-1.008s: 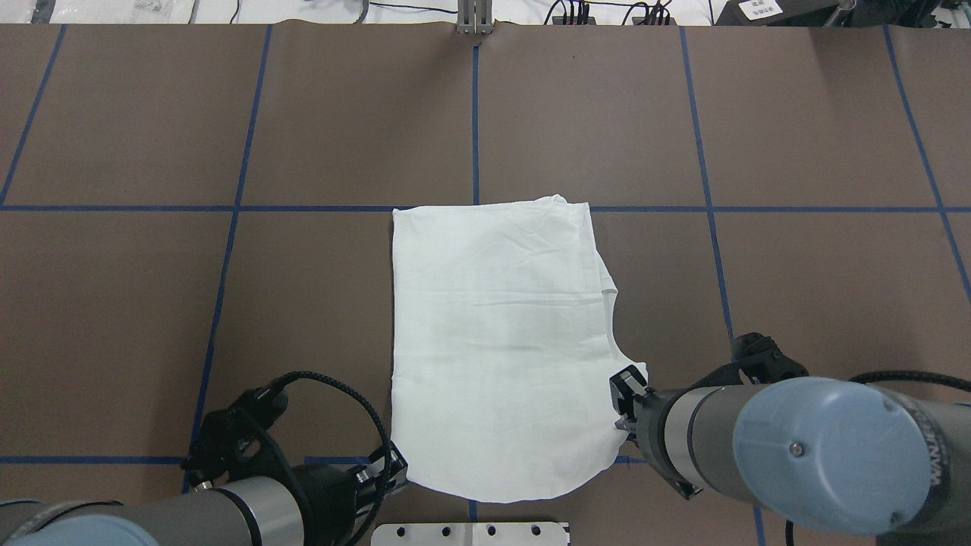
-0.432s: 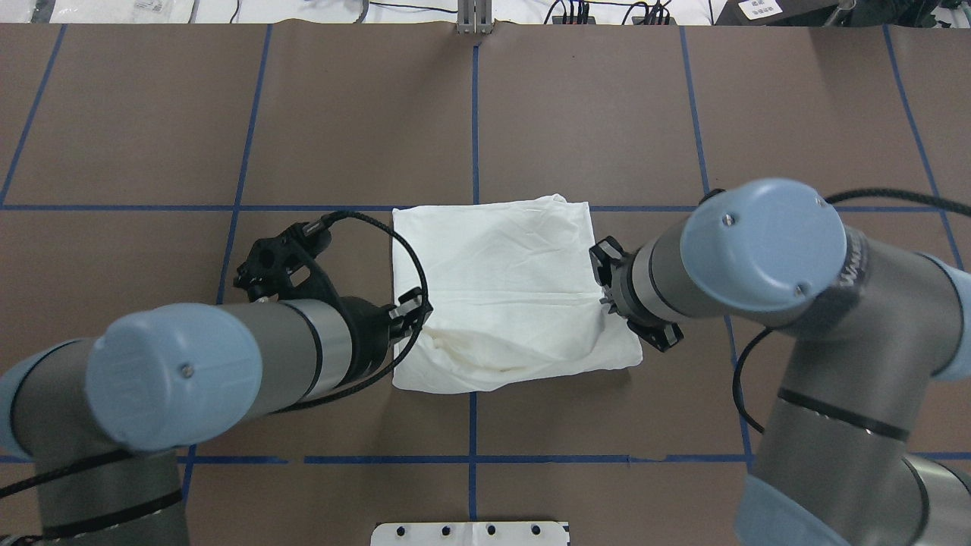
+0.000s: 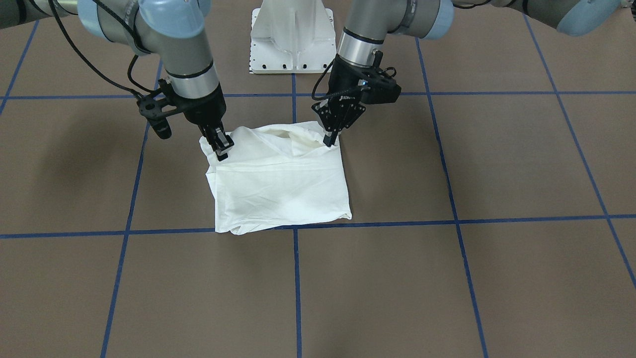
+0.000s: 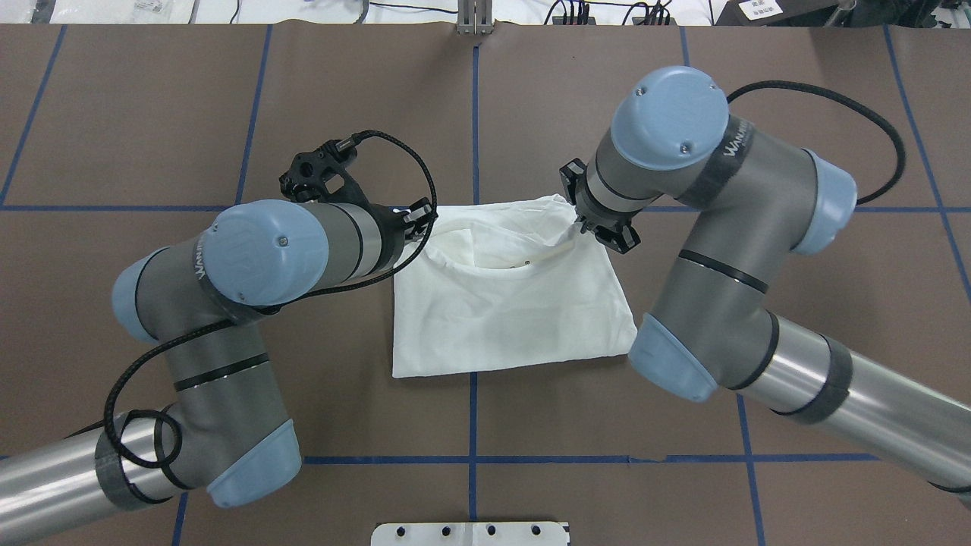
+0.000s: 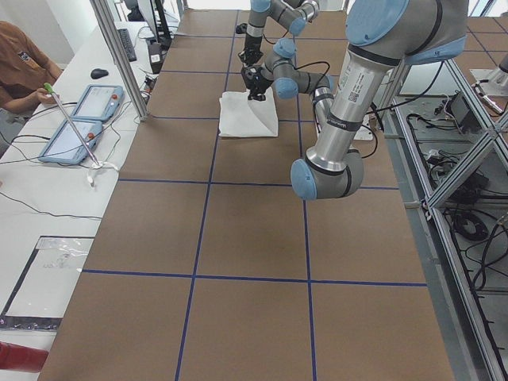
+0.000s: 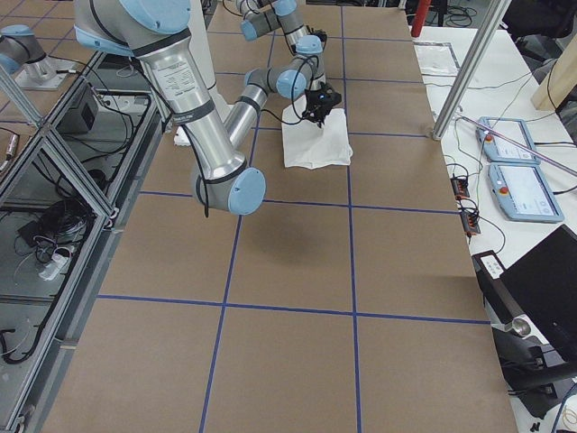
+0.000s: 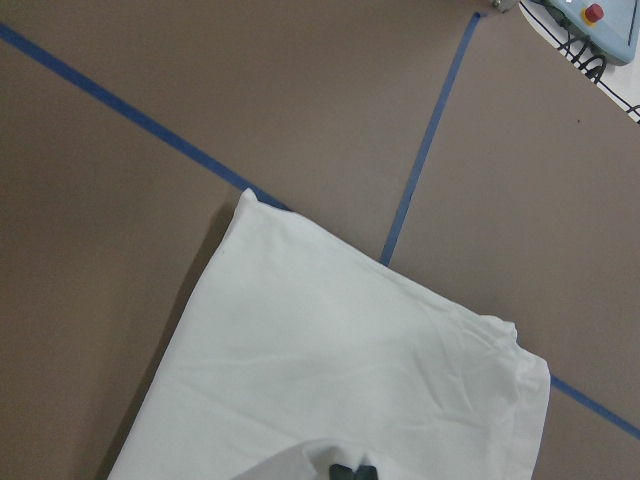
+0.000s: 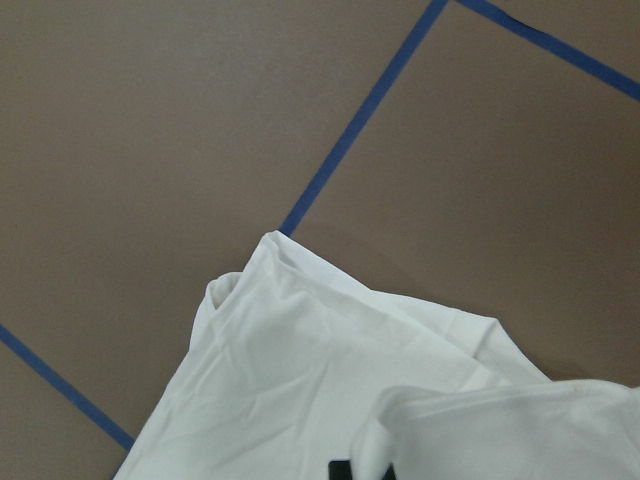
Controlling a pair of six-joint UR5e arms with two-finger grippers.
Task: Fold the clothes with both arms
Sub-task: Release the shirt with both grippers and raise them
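**Item 1: T-shirt (image 4: 508,318).** White, 1 piece. It lies near the middle of the table (image 4: 152,114), doubled over, with the fold line on the robot's side. Its far edge runs along a blue tape line (image 4: 114,207). The lower layer is flat. The upper layer is raised at its 2 far corners and sags between them, leaving an open pocket.

**Item 2: left gripper (image 3: 329,141).** Black, 2 fingers, pointing steeply down. The fingers are pinched narrow on the upper layer's corner on the robot's left. In the left wrist view, cloth wraps the dark fingertips (image 7: 352,472).

**Item 3: right gripper (image 3: 222,147).** Black, 2 fingers, pointing steeply down. The fingers are clamped narrow on the opposite corner, with cloth gathered between them.

**Item 4: table.** Brown surface, marked in squares by the tape.

**Item 5: pedestal base (image 3: 292,35).** White, at the robot's edge of the table, well apart from the T-shirt.
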